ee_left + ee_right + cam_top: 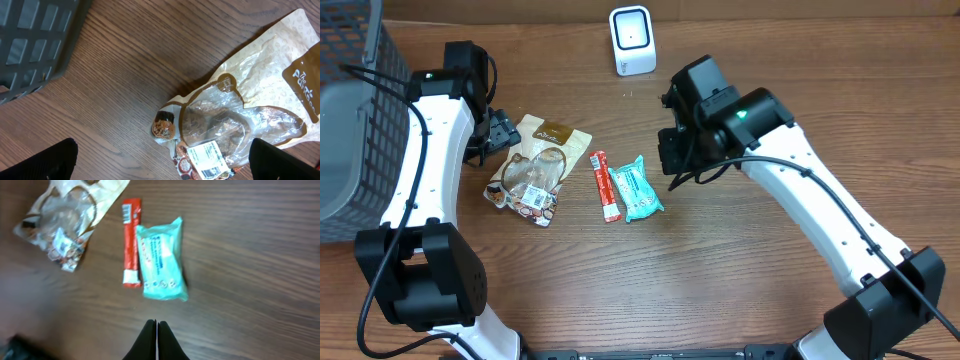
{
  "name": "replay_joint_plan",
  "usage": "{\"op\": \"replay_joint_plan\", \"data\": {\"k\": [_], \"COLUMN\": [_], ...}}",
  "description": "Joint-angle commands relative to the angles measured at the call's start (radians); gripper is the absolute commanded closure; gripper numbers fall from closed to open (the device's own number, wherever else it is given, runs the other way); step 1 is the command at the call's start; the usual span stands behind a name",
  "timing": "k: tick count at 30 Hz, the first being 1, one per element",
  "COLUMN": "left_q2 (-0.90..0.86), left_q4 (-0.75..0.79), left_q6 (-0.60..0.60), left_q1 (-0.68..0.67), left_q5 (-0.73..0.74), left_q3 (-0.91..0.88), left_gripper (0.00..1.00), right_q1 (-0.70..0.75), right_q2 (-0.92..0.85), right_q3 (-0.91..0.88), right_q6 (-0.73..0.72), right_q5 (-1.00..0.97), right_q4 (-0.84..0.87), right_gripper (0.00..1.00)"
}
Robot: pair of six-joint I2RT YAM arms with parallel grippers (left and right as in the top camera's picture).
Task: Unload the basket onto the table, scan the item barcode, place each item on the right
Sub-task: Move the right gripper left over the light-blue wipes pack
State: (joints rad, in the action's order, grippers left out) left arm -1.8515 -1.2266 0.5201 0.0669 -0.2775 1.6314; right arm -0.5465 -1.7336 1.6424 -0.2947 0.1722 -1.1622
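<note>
Overhead view is showing three packaged goods lying on the worktop (740,290): one clear-windowed snack bag (535,168) at the left, one red stick pack (605,186) in the middle, and one teal packet (640,188) touching the stick's right side. One white scanner (632,40) is standing at the far edge, well apart from them, and one grey basket (350,120) is sitting at the far left. The right gripper (157,332) is hovering clenched and empty just right of the teal packet, whose long axis is running near to far, parallel to the stick. The left gripper (498,132) is hanging spread wide and empty over the bag's far left edge. Which item is meant is not settled; the right arm is nearer the teal packet and stick, the left nearer the bag.
</note>
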Motion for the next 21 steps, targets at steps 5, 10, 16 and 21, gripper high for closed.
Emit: {"op": "replay_joint_plan", "data": {"k": [5, 10, 16, 21], "left_q2": [0.008, 0.008, 0.008, 0.008], "left_q4": [0.001, 0.001, 0.001, 0.001], "left_q6": [0.0, 0.0, -0.001, 0.0], "left_q1": [-0.003, -0.004, -0.004, -0.004], "left_q5": [-0.011, -0.01, -0.011, -0.011], "left_q3": [0.017, 0.017, 0.017, 0.017], "left_gripper": [0.0, 0.0, 0.0, 0.0], "right_q1": [-0.078, -0.081, -0.081, -0.081], "right_q2": [-0.015, -0.049, -0.081, -0.081], "right_q3": [0.0, -0.004, -0.072, -0.103], "right_q6": [-0.076, -0.077, -0.076, -0.076], "right_q5": [-0.198, -0.198, -0.197, -0.198], "right_q4": [0.019, 0.032, 0.115, 0.156], "right_gripper": [0.95, 0.89, 0.67, 0.38]}}
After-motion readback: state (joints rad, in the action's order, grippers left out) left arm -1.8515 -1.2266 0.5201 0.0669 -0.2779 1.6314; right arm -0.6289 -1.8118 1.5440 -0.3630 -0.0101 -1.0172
